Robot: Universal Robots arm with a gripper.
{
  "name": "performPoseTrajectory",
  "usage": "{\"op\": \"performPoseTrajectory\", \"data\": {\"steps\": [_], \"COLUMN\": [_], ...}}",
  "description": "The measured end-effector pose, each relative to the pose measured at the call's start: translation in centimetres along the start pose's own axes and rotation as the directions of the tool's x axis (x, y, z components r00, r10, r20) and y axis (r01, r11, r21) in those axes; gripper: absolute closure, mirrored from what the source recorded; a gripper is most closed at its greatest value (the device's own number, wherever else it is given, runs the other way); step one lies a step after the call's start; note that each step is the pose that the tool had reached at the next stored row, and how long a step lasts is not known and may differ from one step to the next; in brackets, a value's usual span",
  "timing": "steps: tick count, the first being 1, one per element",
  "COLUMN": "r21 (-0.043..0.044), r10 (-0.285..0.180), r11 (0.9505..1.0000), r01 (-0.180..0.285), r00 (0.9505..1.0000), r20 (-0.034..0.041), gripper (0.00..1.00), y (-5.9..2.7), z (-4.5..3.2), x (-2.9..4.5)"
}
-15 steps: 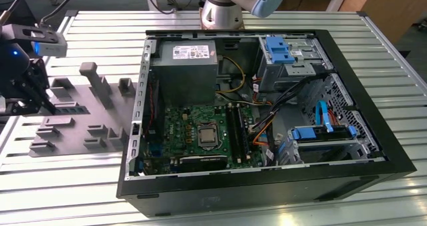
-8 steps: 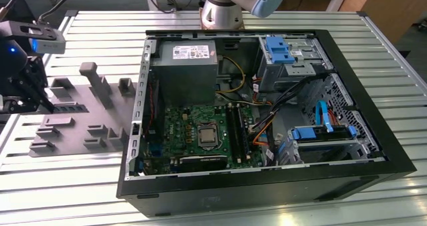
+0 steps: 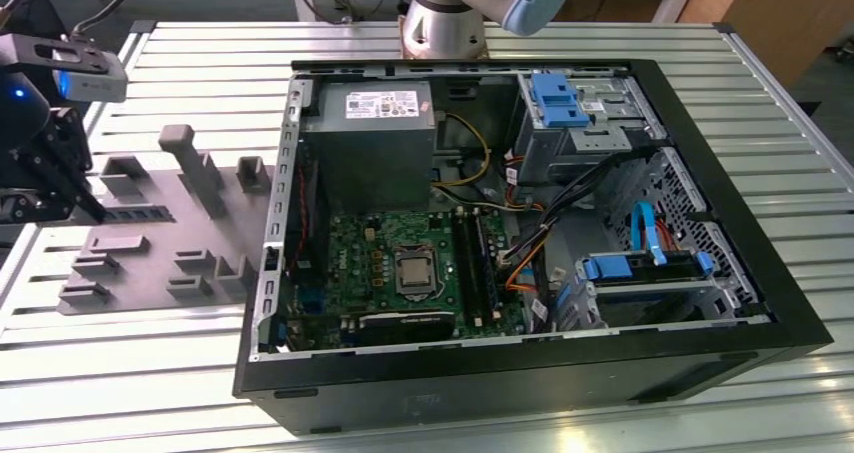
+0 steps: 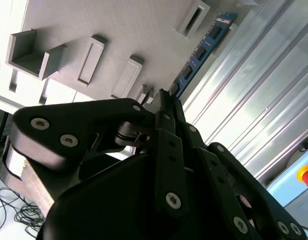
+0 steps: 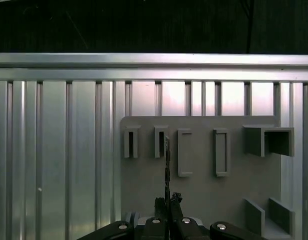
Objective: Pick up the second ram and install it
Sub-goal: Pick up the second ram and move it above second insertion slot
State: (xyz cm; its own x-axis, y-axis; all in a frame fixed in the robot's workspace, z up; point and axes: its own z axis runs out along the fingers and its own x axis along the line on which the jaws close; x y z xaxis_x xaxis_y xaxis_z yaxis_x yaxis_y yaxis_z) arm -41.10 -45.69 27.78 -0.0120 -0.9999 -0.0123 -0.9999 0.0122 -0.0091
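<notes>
Gripper (image 3: pixel 74 188): dark, at 9 o'clock from the case in the exterior view, over the left edge of the plate; seen also in both wrist views (image 4: pixel 165 100) (image 5: pixel 169 200).
Fingers (image 4: pixel 168 135): clenched on one end of the ram, tips pressed together on the board.
Ram (image 4: pixel 201 50): long, narrow blue stick with a row of dark chips, jutting straight out from the fingertips. In the first wrist view it is seen edge-on (image 5: pixel 167 160) as a thin dark line in front of the plate, its free end just beside one of the narrow slot holders. Whether it touches the plate cannot be told.
Plate (image 3: pixel 160 243): flat grey fixture with raised slot holders and open box-shaped pockets, lying on the tabletop at 9 o'clock from the case; seen also in both wrist views (image 4: pixel 118 30) (image 5: pixel 199 195).
Case (image 3: pixel 534 373): black computer tower on its side, open face up, at the middle of the exterior view.
Motherboard (image 3: pixel 360 263): green, on the case floor toward 7 o'clock.
Power supply (image 3: pixel 380 133): grey box at 11 o'clock inside the case.
Brackets: two light-blue plastic pieces, one at 1 o'clock (image 3: pixel 554 98), one at 4 o'clock (image 3: pixel 641 266), inside the case.
Tabletop (image 3: pixel 200 73): ribbed aluminium slats under case and plate.
Arm base (image 3: pixel 447 18): at 12 o'clock, behind the case.
</notes>
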Motion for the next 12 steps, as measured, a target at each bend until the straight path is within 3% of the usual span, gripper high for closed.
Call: {"op": "performPoseTrajectory", "data": {"steps": [12], "r21": [0.0000], "r10": [0.000], "r11": [1.0000], "r01": [0.000], "r00": [1.0000], "r20": [0.0000], "gripper": [0.86], "y": [-0.01], "z": [-0.94], "x": [-0.01]}}
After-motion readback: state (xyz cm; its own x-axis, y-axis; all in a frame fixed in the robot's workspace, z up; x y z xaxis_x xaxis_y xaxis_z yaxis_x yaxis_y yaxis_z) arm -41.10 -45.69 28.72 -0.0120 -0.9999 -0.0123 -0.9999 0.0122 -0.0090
